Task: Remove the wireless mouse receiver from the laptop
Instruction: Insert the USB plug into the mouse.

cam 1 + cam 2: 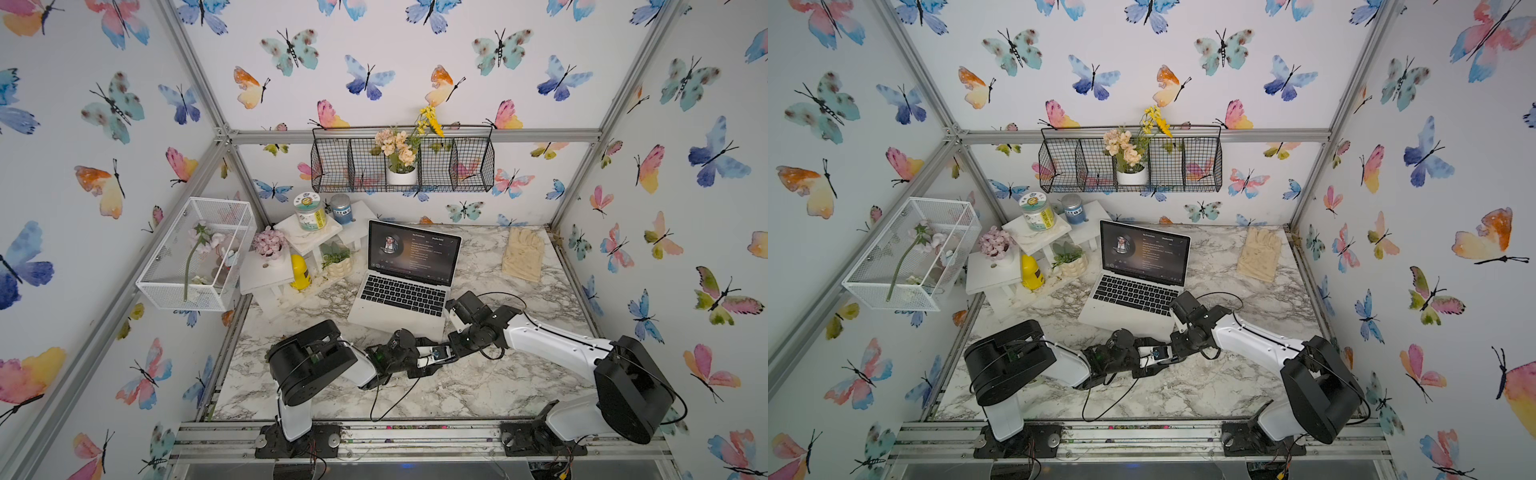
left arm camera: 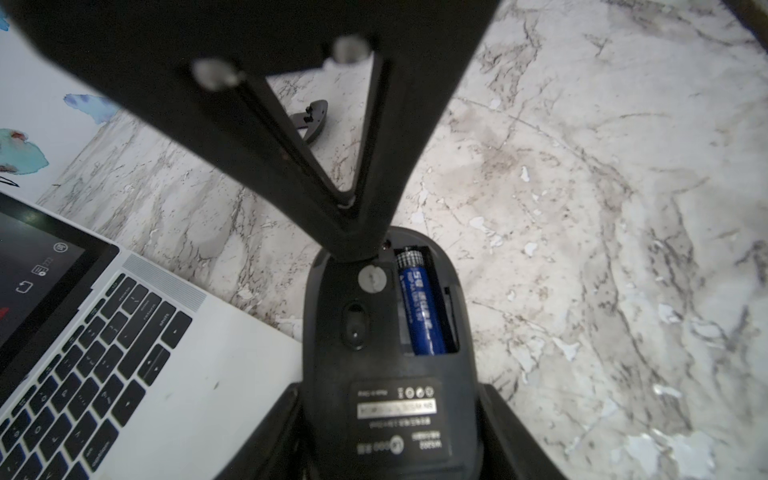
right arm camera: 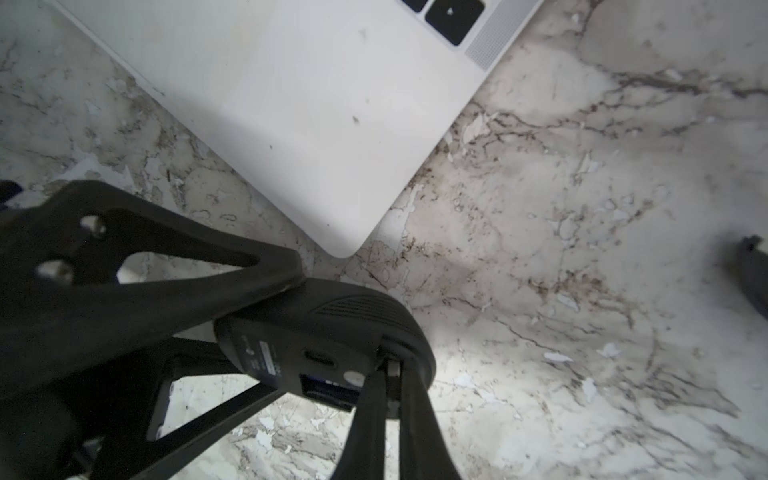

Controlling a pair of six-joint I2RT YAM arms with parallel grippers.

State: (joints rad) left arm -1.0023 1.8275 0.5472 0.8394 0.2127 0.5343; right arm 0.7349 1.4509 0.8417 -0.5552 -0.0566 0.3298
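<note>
Beside the laptop [image 2: 232, 374], our left claw [image 2: 390, 390] grasps the upturned mouse [image 2: 353, 324]; its sticker [image 2: 397, 409] and blue battery [image 2: 419, 307] print are too blurred to read. Our right claw [image 3: 392, 365] pinches a small silvery piece [image 3: 392, 370] there.

In both top views the mouse [image 2: 365, 365] cannot be made out, the pale bit [image 3: 393, 368] pinched by the right gripper [image 3: 392, 365] is too small to identify, and a black piece [image 3: 756, 278] runs off that wrist view's edge.

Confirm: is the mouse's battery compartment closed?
No, the mouse is underside up, its blue battery exposed in the open compartment.
</note>
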